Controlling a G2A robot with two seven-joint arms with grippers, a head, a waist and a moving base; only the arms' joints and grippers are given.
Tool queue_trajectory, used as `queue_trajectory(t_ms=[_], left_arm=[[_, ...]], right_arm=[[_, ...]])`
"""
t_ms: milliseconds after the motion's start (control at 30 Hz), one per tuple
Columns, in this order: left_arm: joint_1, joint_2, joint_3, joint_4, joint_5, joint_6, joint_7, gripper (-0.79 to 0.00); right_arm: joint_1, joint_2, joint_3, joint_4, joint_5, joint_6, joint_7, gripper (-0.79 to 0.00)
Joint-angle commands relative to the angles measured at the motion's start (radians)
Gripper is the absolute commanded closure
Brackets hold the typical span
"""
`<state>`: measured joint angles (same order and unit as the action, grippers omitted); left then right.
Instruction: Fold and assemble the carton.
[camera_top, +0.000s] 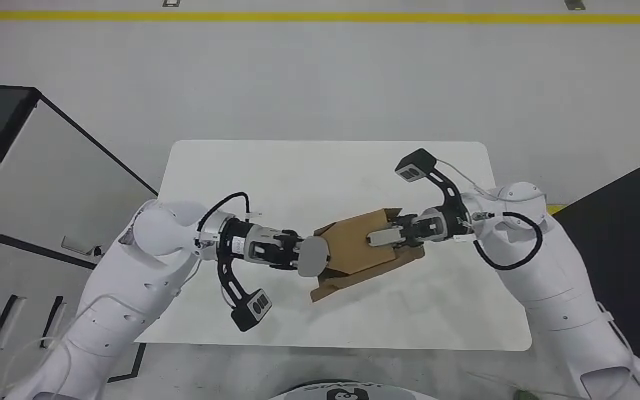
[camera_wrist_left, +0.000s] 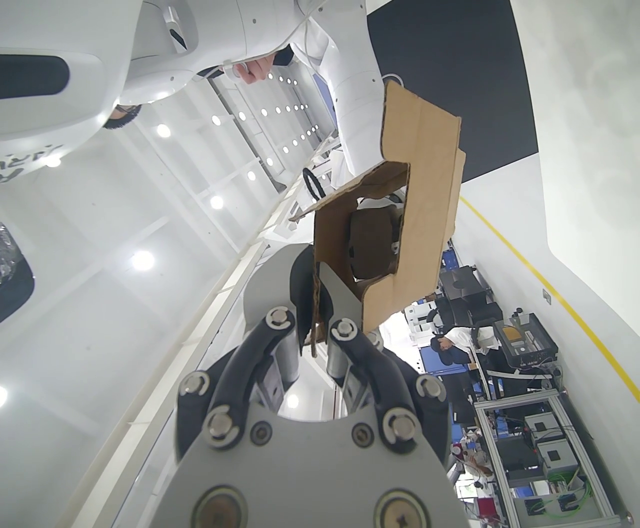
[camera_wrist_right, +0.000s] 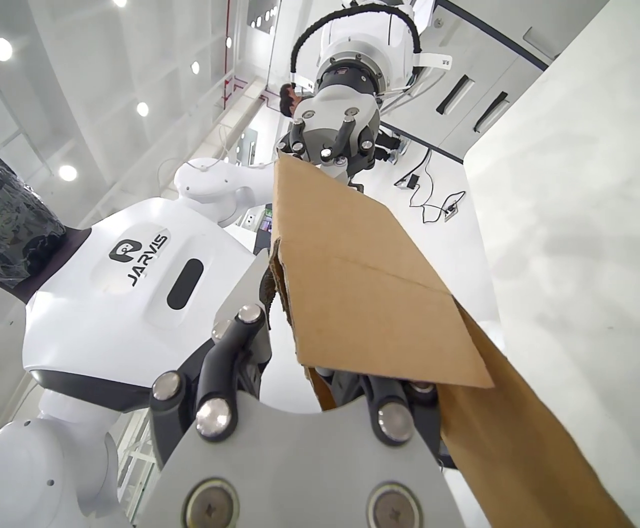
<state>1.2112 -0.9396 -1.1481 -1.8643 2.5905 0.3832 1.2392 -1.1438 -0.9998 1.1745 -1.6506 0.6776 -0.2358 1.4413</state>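
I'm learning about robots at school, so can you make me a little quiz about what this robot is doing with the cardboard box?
1. Which one holds the carton? A) only the left gripper B) only the right gripper C) both grippers
2. True or false: the carton is already a closed box, shut on every side.
3. Fill in: the top of the table is the colour ____.

Key: 1 A, the right gripper is still closing. 2 False, you can see through its open end in the left wrist view. 3 White.
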Motion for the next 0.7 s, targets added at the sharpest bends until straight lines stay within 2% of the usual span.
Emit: queue_trajectory(t_ms=[0,33,67,100,667], left_arm=[[-0.002,0.0,0.002,0.0,0.004,0.002,0.006,-0.025],[-0.004,0.0,0.006,-0.001,0.002,0.001,0.01,-0.289],[-0.007,0.0,0.008,-0.001,0.006,-0.002,0.016,-0.637],[-0.009,0.0,0.01,-0.002,0.006,-0.001,0.016,-0.785],[-0.017,-0.003,0.014,0.016,-0.039,0.013,-0.003,-0.785]], right_arm=[[0.0,0.001,0.0,0.002,-0.014,0.003,-0.004,0.0],[0.0,0.001,0.0,0.001,-0.019,0.005,-0.007,0.0],[-0.001,0.001,0.0,0.001,-0.02,0.006,-0.009,0.0],[-0.002,0.001,0.001,0.002,-0.02,0.008,-0.011,0.0],[-0.025,0.007,0.022,0.019,-0.056,0.041,-0.065,0.0]])
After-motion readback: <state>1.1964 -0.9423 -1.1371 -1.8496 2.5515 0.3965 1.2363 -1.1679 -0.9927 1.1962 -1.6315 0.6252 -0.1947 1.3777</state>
